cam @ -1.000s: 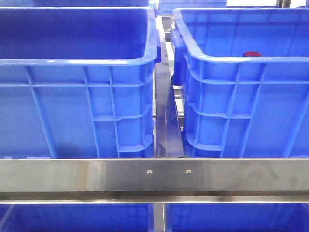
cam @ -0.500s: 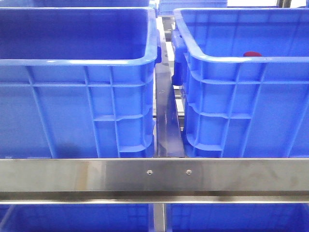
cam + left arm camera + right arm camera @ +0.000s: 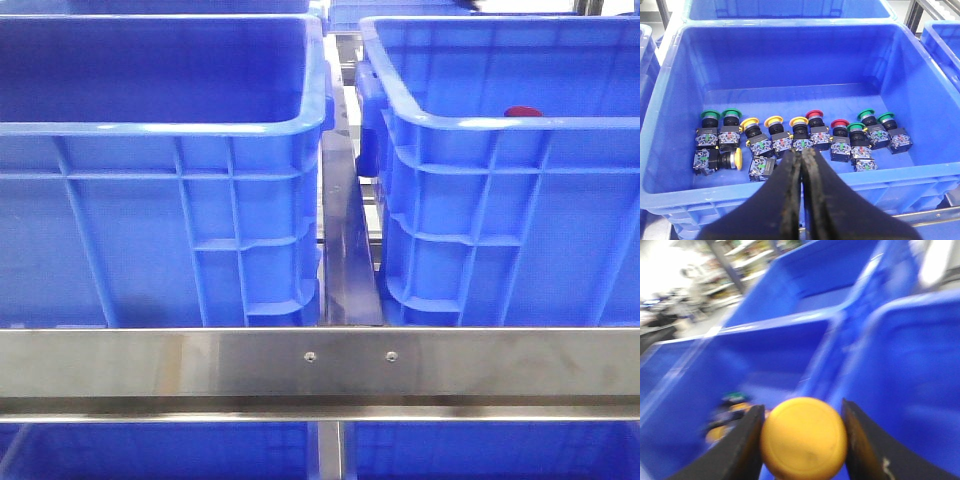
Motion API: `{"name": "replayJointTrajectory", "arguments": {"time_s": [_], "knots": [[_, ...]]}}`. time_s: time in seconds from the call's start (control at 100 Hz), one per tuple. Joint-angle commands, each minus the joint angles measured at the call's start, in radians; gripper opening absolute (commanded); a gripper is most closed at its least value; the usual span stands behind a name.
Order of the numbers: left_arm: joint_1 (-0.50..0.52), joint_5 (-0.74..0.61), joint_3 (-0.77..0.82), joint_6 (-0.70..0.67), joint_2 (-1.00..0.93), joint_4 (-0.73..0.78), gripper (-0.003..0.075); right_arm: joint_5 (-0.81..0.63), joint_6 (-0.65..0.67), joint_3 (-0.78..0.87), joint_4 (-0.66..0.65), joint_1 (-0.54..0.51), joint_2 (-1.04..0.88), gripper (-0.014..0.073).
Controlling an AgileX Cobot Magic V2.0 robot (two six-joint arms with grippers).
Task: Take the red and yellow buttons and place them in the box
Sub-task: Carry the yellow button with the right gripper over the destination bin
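In the right wrist view my right gripper (image 3: 801,407) is shut on a yellow button (image 3: 803,439), its round cap between the two black fingers, held above blue crates; the view is blurred. In the left wrist view my left gripper (image 3: 802,153) is shut and empty above the near rim of a blue box (image 3: 790,60). On its floor stand two red buttons (image 3: 814,115), several yellow buttons (image 3: 773,120) and several green ones (image 3: 710,114). One yellow button (image 3: 738,158) lies on its side. In the front view a red button top (image 3: 522,112) peeks over the right crate's rim. Only the dark tip of a gripper shows there, at the top edge.
Two large blue crates, left (image 3: 150,220) and right (image 3: 500,220), stand side by side in the front view with a narrow metal divider (image 3: 345,250) between them. A steel rail (image 3: 320,365) crosses in front. More blue crates lie below and behind.
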Motion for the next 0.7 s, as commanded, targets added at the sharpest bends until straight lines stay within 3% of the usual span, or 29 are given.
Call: {"name": "replayJointTrajectory", "arguments": {"time_s": [0.0,0.17,0.29,0.46,0.69], "knots": [[0.003,-0.084,-0.024,-0.009,0.006,0.002,-0.0019,-0.082,-0.087,-0.058,0.148,-0.007,-0.023,0.0129],[0.003,-0.083,-0.024,-0.009,0.006,0.002,-0.0019,-0.345,-0.230,-0.123,0.148,-0.007,-0.015,0.0129],[0.003,-0.083,-0.024,-0.009,0.006,0.000,-0.0019,-0.444,-0.329,-0.169,0.148,-0.010,0.021,0.0128],[0.003,-0.083,-0.024,-0.009,0.006,-0.001,-0.0019,-0.428,-0.362,-0.227,0.148,-0.070,0.123,0.0118],[0.003,-0.083,-0.024,-0.009,0.006,-0.001,-0.0019,-0.302,-0.362,-0.262,0.148,-0.201,0.268,-0.0013]]}}
